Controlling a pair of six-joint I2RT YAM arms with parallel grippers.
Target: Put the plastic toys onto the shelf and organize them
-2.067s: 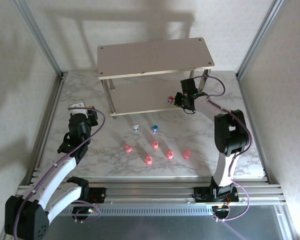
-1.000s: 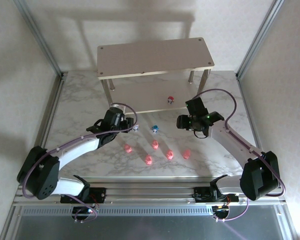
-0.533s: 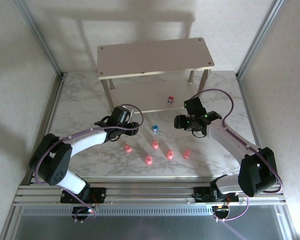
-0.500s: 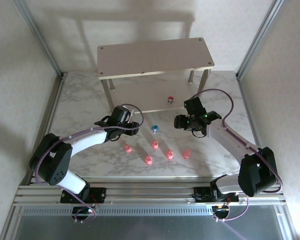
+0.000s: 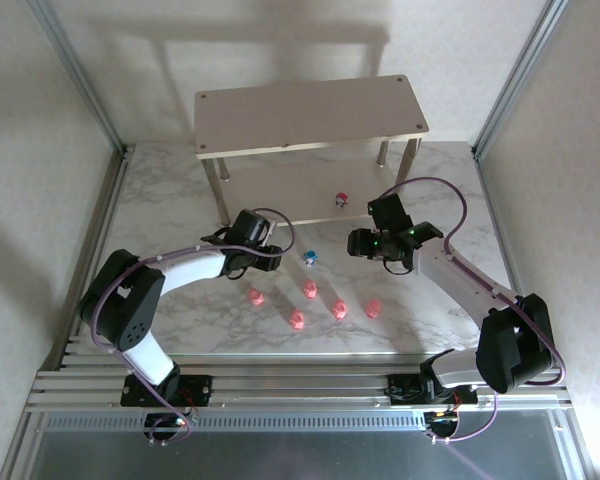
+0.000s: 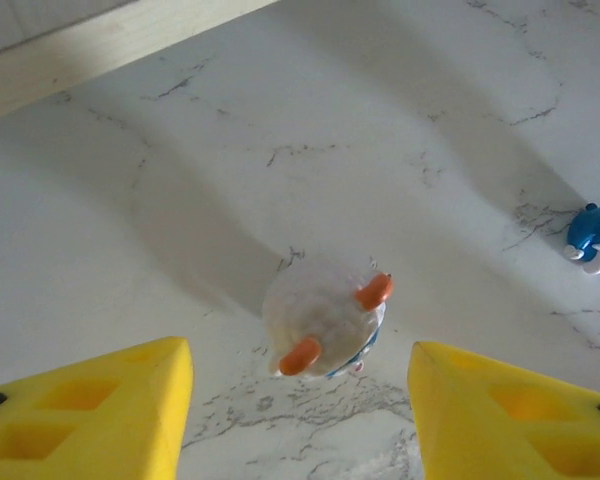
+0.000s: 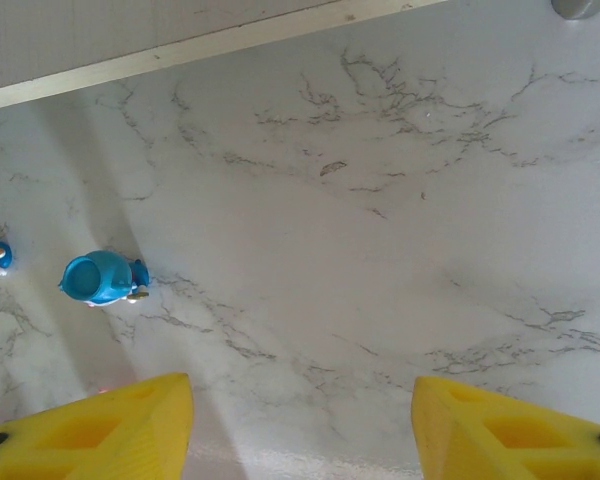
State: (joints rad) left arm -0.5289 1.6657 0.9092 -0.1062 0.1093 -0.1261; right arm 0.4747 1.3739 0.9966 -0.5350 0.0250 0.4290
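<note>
One toy (image 5: 341, 199) is on the shelf (image 5: 310, 115), seven toys (image 5: 309, 289) lie on the bench (image 5: 180, 190); left fingers (image 6: 90, 410) and right fingers (image 7: 90, 420) are open

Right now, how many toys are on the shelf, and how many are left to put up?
One looks done: the red toy sits on the lower board of the shelf. In hand: the open left gripper straddles the whitish toy, not gripping yet. Left: that one, the blue toy and five pink toys on the table. The right gripper is open and empty.
</note>
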